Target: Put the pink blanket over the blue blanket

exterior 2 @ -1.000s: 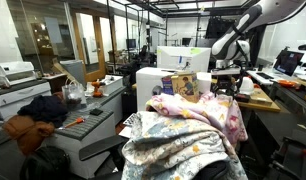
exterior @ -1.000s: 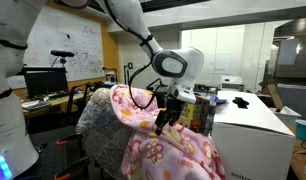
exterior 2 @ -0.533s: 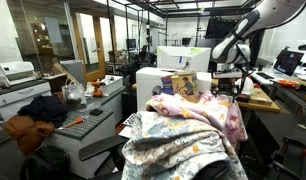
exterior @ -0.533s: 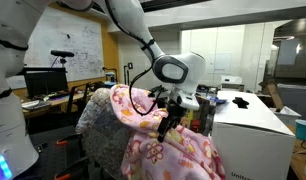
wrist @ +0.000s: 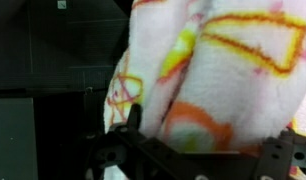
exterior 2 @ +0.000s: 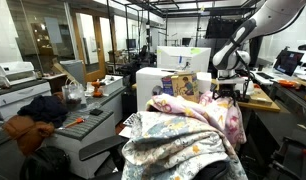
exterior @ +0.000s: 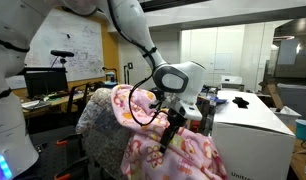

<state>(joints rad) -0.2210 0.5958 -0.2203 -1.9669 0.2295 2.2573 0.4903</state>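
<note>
The pink blanket (exterior: 178,150) with yellow and darker pink flower swirls lies draped over a chair, on top of part of the mottled grey-blue blanket (exterior: 98,125). In an exterior view the pink blanket (exterior 2: 198,110) lies behind and above the blue blanket (exterior 2: 173,150). My gripper (exterior: 171,128) hangs right at the pink blanket's upper folds, pointing down. The gripper (exterior 2: 226,95) also shows above the blanket's far edge. In the wrist view the pink blanket (wrist: 223,70) covers the middle and right of the picture, and my gripper (wrist: 215,125) is open with the fleece close between its fingers (wrist: 133,115).
A white packing box (exterior: 255,130) stands right beside the blankets. A desk with a monitor (exterior: 43,82) is behind them. A cardboard box (exterior 2: 185,86) sits on a white unit (exterior 2: 153,85). A desk (exterior 2: 268,100) and a low bench with dark clothes (exterior 2: 38,112) flank the chair.
The arm has lowered, bringing the gripper down closer onto the pink blanket. The jaws have stayed open. The blankets have not moved.
</note>
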